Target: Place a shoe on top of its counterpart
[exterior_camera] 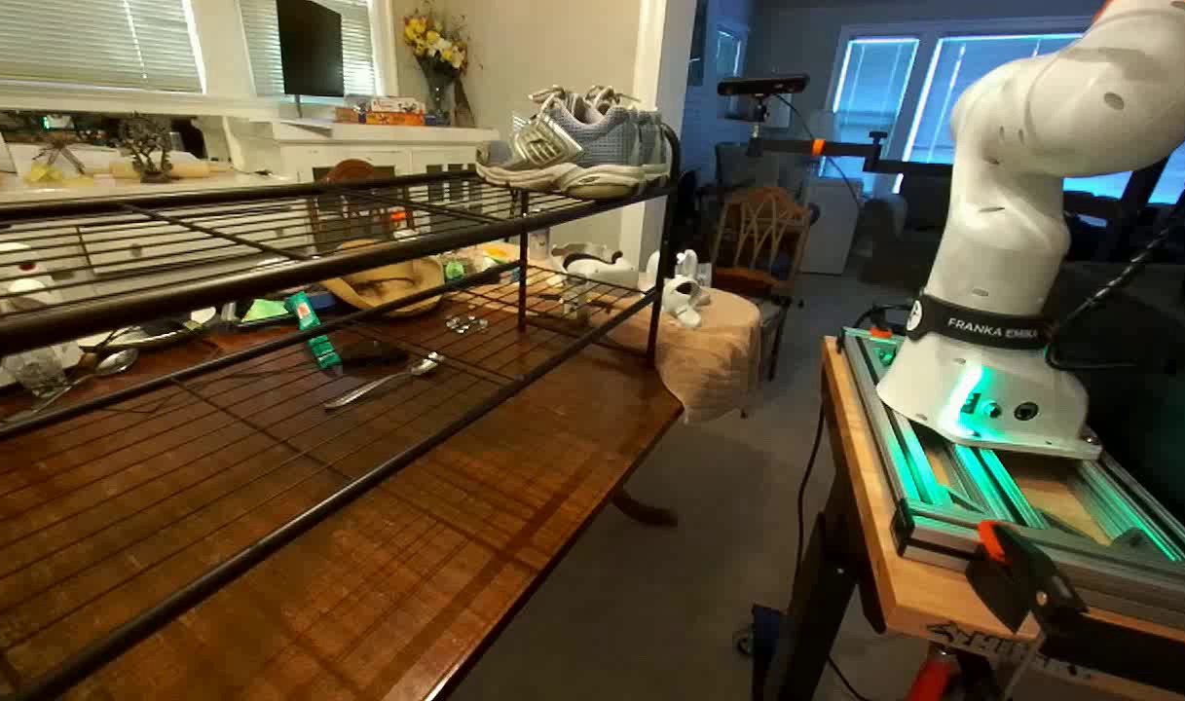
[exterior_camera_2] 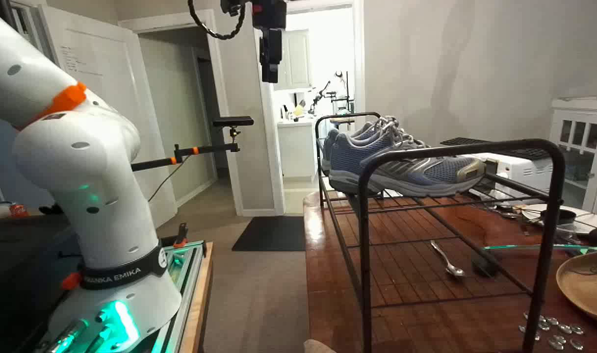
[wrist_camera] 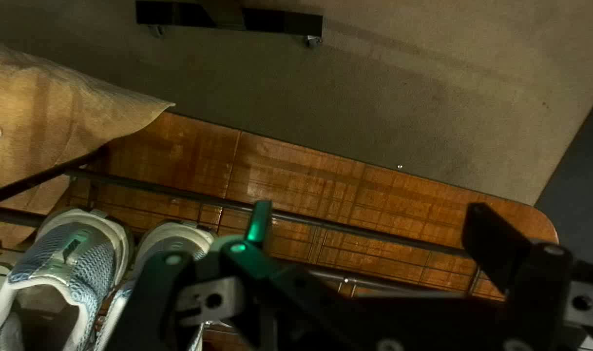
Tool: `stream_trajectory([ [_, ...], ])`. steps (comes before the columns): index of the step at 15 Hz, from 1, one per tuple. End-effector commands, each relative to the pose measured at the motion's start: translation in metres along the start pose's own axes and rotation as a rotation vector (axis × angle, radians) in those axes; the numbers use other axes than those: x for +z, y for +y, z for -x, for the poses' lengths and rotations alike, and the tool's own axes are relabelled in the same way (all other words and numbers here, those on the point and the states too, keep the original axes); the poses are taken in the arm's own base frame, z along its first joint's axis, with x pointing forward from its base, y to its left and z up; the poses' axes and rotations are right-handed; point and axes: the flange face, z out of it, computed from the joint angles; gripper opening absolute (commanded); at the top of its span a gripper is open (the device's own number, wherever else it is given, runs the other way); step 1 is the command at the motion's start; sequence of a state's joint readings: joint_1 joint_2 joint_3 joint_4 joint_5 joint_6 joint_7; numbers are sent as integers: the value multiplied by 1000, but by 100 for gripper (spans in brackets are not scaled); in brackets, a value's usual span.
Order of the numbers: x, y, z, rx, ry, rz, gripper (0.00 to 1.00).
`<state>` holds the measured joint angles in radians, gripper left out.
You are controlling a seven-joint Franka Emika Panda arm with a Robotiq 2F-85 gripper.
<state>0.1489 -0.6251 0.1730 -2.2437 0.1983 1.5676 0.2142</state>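
Currently, the tool [wrist_camera: 367,215] hangs unclenched, with ample room above both running shoes [exterior_camera: 587,146], rack rail [wrist_camera: 325,224] and counter edge [wrist_camera: 315,158].

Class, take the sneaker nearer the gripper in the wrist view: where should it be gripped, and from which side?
Probably by the collar wall away from its twin, the open gripper coming from above: the sneaker stands upright, opening on top, and the twin leaves only a narrow gap.
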Motion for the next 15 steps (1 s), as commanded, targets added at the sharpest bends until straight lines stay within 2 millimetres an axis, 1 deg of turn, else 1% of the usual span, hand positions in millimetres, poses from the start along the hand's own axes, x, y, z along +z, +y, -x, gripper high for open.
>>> stream_trajectory([
  [1,-1,0,0,0,-1,0,100],
  [6,-1,0,0,0,-1,0,100],
  [8,8,6,-11,33,30,39,100],
  [12,19,18,-35,41,101,24,100],
  [15,28,24,-47,37,145,36,100],
])
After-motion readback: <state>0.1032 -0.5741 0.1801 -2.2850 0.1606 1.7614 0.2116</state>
